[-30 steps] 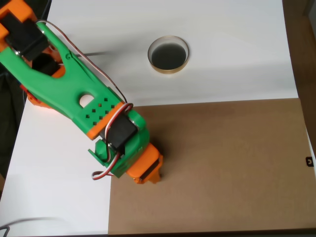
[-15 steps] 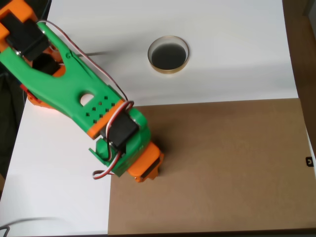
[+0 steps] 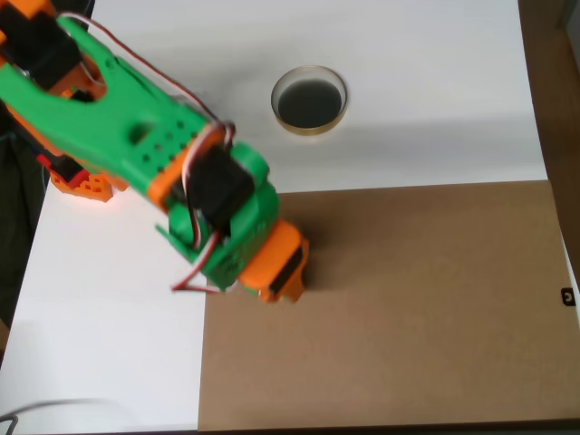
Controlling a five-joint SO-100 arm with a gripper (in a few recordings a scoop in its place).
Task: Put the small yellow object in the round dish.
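In the overhead view the brown board fills the lower right of the surface, with white sheet to its left and above it. A small dark mark sits at the board's right edge. The green and orange arm reaches in from the upper left, slightly blurred, and ends over the board's upper left corner. Its tool points downward beneath the orange housing, so whether its fingers are spread or pressed together cannot be told, and nothing can be seen between them. Red and white wires loop out at the wrist. Farther up, on the white sheet, the round dish stands well apart from the tool, its dark inside holding nothing visible. The small yellow object cannot be made out.
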